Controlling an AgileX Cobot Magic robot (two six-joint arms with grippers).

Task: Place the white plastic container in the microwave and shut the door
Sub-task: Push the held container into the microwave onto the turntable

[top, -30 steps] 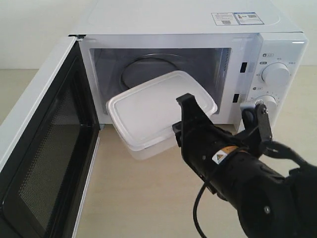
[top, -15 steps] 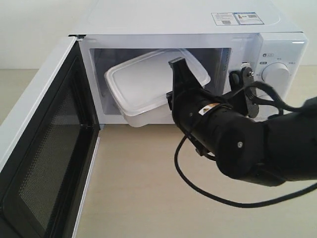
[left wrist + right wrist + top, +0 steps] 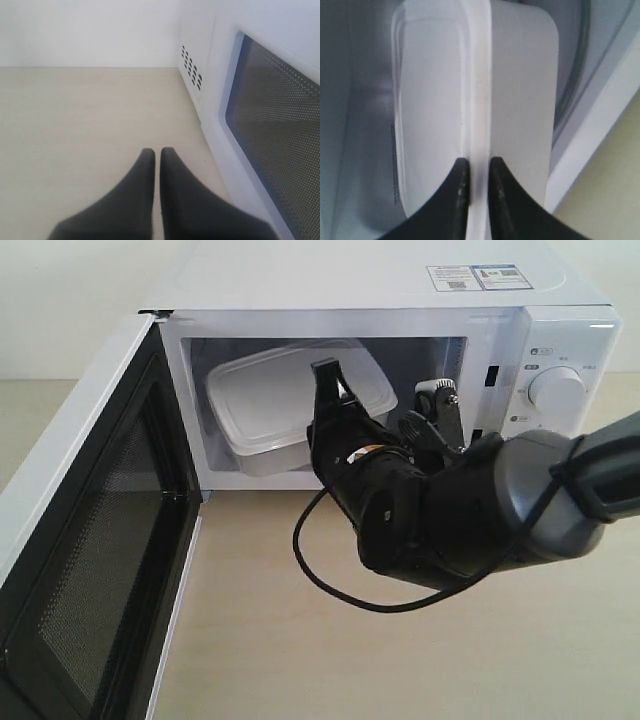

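Observation:
The white microwave [image 3: 380, 285] stands with its door [image 3: 90, 540] swung wide open to the left. The white plastic container [image 3: 270, 400] is inside the cavity, tilted, with its near corner still at the opening. My right gripper [image 3: 330, 390] reaches in from the front and is shut on the container's rim. In the right wrist view, the black fingers [image 3: 460, 185] pinch the rim of the container [image 3: 520, 75] between lid and body, with the gripper [image 3: 476, 162] over the turntable's edge [image 3: 576, 75]. My left gripper [image 3: 156, 151] is shut and empty, beside the outside of the door [image 3: 280, 130].
Two round dials [image 3: 556, 390] sit on the panel to the right of the cavity. The right arm's cable [image 3: 325, 580] loops down over the light wooden tabletop [image 3: 300, 660]. Vent holes [image 3: 192, 70] mark the microwave's side wall near the left gripper.
My right gripper has lifted the container from in front of the opening and carried it back and leftward into the cavity. The door has not moved.

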